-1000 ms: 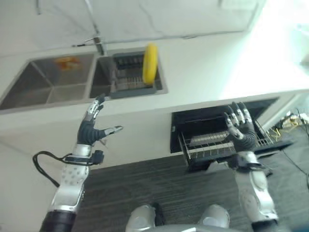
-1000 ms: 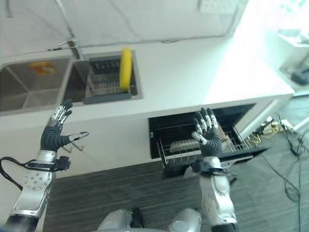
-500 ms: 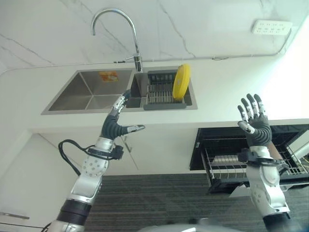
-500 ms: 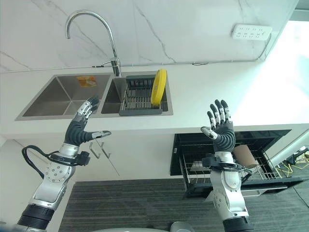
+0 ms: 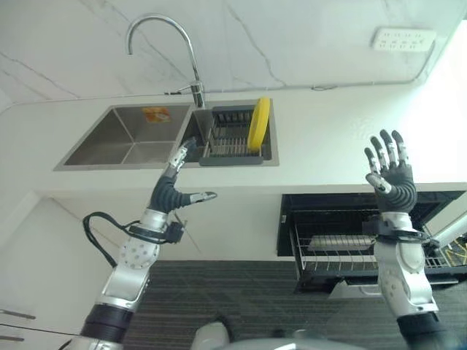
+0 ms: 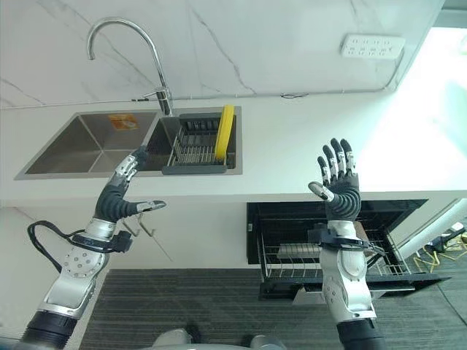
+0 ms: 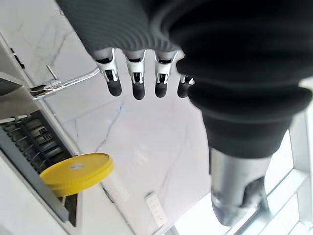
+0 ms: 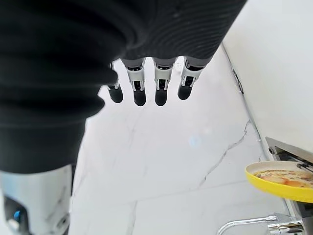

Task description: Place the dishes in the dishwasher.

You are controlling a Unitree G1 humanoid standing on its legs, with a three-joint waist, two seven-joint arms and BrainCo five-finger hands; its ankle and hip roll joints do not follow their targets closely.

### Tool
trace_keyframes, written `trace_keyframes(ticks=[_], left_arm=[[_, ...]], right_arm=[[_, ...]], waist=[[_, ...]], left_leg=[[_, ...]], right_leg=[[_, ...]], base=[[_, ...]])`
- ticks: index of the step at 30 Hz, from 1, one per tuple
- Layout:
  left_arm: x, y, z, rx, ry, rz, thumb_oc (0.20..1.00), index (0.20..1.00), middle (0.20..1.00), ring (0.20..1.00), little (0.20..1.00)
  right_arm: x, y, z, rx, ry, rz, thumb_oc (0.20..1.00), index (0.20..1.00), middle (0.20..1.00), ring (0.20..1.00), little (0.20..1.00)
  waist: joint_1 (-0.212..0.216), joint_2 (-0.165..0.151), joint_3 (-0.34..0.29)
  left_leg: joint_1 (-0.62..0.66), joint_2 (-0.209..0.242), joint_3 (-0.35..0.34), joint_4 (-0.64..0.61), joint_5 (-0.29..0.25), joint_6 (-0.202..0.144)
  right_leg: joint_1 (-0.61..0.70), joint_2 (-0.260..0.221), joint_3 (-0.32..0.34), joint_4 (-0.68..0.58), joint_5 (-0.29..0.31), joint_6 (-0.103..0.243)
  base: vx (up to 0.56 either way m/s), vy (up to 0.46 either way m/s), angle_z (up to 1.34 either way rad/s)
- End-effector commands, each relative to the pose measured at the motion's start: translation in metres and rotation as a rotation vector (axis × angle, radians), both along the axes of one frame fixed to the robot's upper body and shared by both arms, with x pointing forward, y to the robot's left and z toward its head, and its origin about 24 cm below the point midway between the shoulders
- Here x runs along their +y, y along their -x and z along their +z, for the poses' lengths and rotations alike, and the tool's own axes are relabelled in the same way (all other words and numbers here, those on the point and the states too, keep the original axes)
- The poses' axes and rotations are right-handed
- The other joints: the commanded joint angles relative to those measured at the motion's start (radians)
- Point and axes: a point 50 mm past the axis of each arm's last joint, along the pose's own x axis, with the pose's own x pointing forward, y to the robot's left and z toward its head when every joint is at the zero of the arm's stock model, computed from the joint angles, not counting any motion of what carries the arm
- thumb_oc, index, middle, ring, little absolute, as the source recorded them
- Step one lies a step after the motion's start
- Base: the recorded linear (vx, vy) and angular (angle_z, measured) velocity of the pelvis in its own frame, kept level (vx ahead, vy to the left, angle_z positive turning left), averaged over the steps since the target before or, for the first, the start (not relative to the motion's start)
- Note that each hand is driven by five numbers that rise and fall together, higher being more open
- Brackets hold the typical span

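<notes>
- Left hand [image 5: 169,194] raised, fingers straight, empty.
- Right hand [image 5: 395,182] raised, fingers spread, empty.
- Yellow plate [image 5: 257,125] upright in sink rack [image 5: 232,138], well beyond both hands' fingertips.

The yellow plate [image 5: 258,124] stands edge-on in the dark rack [image 5: 232,138] just past the left hand [image 5: 172,191], so its face can't be read from the head views, and the right wrist view cuts it off at the frame edge. Below the right hand [image 5: 392,186], the dishwasher's wire basket [image 5: 343,251] holds something flat and grey that's too small to identify. The basket's far end is in frame.
</notes>
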Motion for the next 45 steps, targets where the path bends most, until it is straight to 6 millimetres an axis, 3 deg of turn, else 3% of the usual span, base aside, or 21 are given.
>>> trace_keyframes(ticks=[1,5,9,13,16,18,20,23,26,31,33,45], left_arm=[[0.004,0.008,0.020,-0.127,0.015,-0.004,1.000,1.000,1.000,1.000,1.000],[0.005,0.010,0.018,-0.117,0.008,-0.010,1.000,1.000,1.000,1.000,1.000],[0.007,0.009,0.018,-0.104,-0.024,-0.018,1.000,1.000,1.000,1.000,1.000],[0.009,0.006,0.023,-0.097,-0.059,-0.004,1.000,1.000,1.000,1.000,1.000],[0.008,0.003,0.024,-0.084,-0.072,-0.026,1.000,1.000,1.000,1.000,1.000],[0.009,0.004,0.026,-0.086,-0.087,-0.030,1.000,1.000,1.000,1.000,1.000],[0.012,0.007,0.028,-0.097,-0.098,-0.009,1.000,1.000,1.000,1.000,1.000],[0.011,0.005,0.033,-0.113,-0.096,0.001,1.000,1.000,1.000,1.000,1.000],[0.008,0.003,0.034,-0.127,-0.104,0.009,1.000,1.000,1.000,1.000,1.000],[0.007,0.006,0.029,-0.115,-0.088,0.022,1.000,1.000,1.000,1.000,1.000],[0.010,0.009,0.026,-0.105,-0.087,0.029,1.000,1.000,1.000,1.000,1.000],[0.015,0.013,0.020,-0.097,-0.076,0.068,1.000,1.000,1.000,1.000,1.000]], right_arm=[[-0.002,0.007,0.026,-0.128,0.058,0.000,1.000,1.000,1.000,1.000,1.000],[-0.008,0.008,0.027,-0.134,0.068,-0.018,1.000,1.000,1.000,1.000,1.000],[-0.013,0.012,0.026,-0.122,0.042,-0.029,1.000,1.000,1.000,1.000,1.000],[-0.006,0.010,0.029,-0.136,0.007,-0.018,1.000,1.000,1.000,1.000,1.000],[-0.003,0.010,0.028,-0.132,-0.015,-0.036,1.000,1.000,1.000,1.000,1.000],[0.000,0.011,0.025,-0.127,-0.020,-0.031,1.000,1.000,1.000,1.000,1.000],[0.003,0.010,0.022,-0.119,-0.015,-0.004,1.000,1.000,1.000,1.000,1.000],[0.003,0.009,0.019,-0.119,-0.006,0.002,1.000,1.000,1.000,1.000,1.000],[-0.001,0.005,0.020,-0.129,-0.026,-0.007,1.000,1.000,1.000,1.000,1.000],[-0.009,0.003,0.027,-0.133,-0.010,-0.064,1.000,1.000,1.000,1.000,1.000],[-0.012,0.004,0.028,-0.131,-0.003,-0.078,1.000,1.000,1.000,1.000,1.000],[-0.004,0.003,0.023,-0.088,0.020,-0.037,1.000,1.000,1.000,1.000,1.000]], waist=[[0.007,0.016,-0.035],[0.004,0.030,-0.043],[-0.001,0.035,-0.058],[0.025,0.009,-0.056],[0.037,-0.004,-0.062],[0.046,-0.008,-0.057],[0.053,-0.005,-0.051],[0.032,-0.014,-0.046],[0.022,-0.024,-0.037],[0.032,-0.033,-0.057],[0.028,-0.033,-0.065],[0.005,-0.020,-0.078]], left_leg=[[0.030,0.019,-0.005,0.051,0.090,-0.023],[0.064,0.024,-0.013,0.024,0.067,-0.026],[0.113,-0.017,-0.011,0.013,0.024,-0.005],[0.125,-0.072,-0.013,0.069,-0.053,0.046],[0.103,-0.095,0.006,0.105,-0.078,0.081],[0.104,-0.109,0.026,0.116,-0.096,0.106],[0.118,-0.109,0.059,0.112,-0.107,0.119],[0.136,-0.134,0.048,0.110,-0.113,0.124],[0.147,-0.132,0.047,0.108,-0.120,0.116],[0.169,-0.109,0.077,0.075,-0.115,0.098],[0.182,-0.106,0.084,0.066,-0.117,0.095],[0.226,-0.085,0.112,0.040,-0.118,0.075]], right_leg=[[0.069,-0.036,0.048,-0.016,-0.049,0.008],[0.075,-0.062,0.047,-0.007,-0.060,0.021],[0.079,-0.111,0.031,0.000,-0.047,0.060],[0.049,-0.224,0.009,0.018,-0.001,0.134],[0.036,-0.244,0.011,0.074,-0.003,0.131],[-0.017,-0.265,-0.026,0.179,0.045,0.119],[-0.058,-0.261,-0.074,0.251,0.051,0.108],[-0.090,-0.178,-0.028,0.195,0.011,0.084],[-0.094,-0.201,-0.021,0.115,0.054,0.095],[-0.037,-0.192,-0.070,-0.011,0.069,0.111],[-0.022,-0.183,-0.062,-0.042,0.074,0.106],[0.011,-0.157,-0.050,-0.110,0.095,0.096]], base=[[0.14,0.234,-0.29],[0.13,0.288,-0.21],[0.16,0.372,-0.24],[0.11,0.360,0.05],[0.08,0.263,-0.22],[0.06,0.261,-0.05],[0.05,0.212,-0.27],[0.12,0.071,-0.53],[0.13,-0.150,0.08],[0.13,-0.144,0.16],[0.12,-0.078,-0.07],[0.05,-0.072,-0.10]])
